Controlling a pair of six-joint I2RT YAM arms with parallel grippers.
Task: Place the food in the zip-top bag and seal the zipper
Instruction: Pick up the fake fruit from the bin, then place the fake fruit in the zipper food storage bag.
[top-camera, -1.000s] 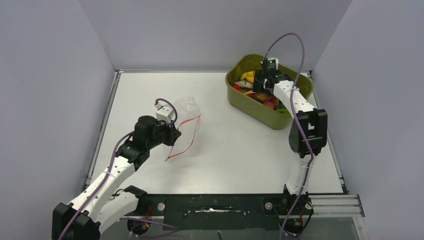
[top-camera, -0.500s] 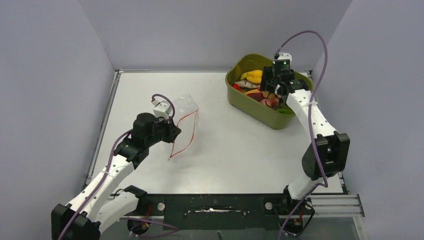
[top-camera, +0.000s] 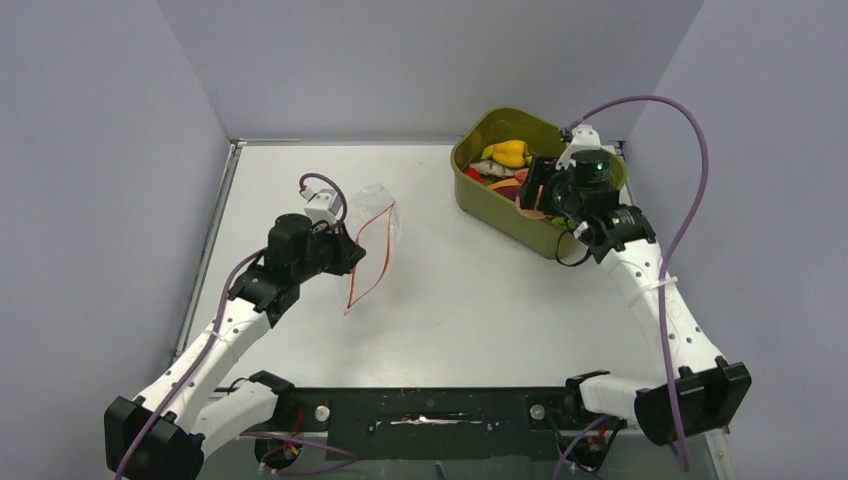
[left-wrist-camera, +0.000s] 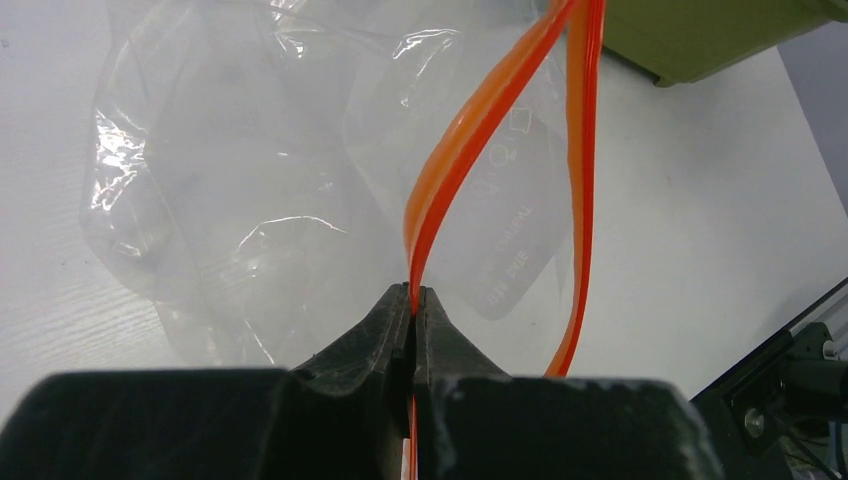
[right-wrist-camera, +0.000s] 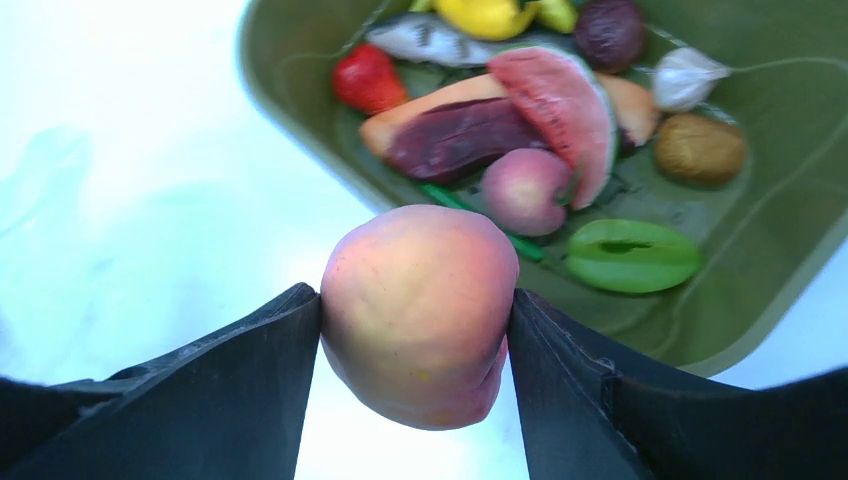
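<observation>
The clear zip-top bag (top-camera: 378, 225) hangs from my left gripper (top-camera: 350, 258), which is shut on one side of its red-orange zipper (left-wrist-camera: 450, 165). The bag's mouth gapes, the other zipper strip (left-wrist-camera: 582, 150) bowing to the right. My right gripper (top-camera: 532, 190) is shut on a peach (right-wrist-camera: 420, 310), held above the near left rim of the olive-green tub (top-camera: 540, 235). More food lies in the tub: a watermelon slice (right-wrist-camera: 560, 105), a dark purple piece (right-wrist-camera: 460, 135), a smaller peach (right-wrist-camera: 527, 190), a yellow pepper (top-camera: 510, 152).
The tub (right-wrist-camera: 790, 260) stands at the back right of the white table (top-camera: 470, 300). It also holds a green piece (right-wrist-camera: 632, 255), a red strawberry (right-wrist-camera: 368, 78), a brown potato (right-wrist-camera: 700, 148) and a garlic bulb (right-wrist-camera: 685, 78). Grey walls close in three sides.
My right gripper has risen out of the tub holding the peach and swung toward the tub's near left rim. My left gripper lifted and turned the bag so its mouth stands more upright.
</observation>
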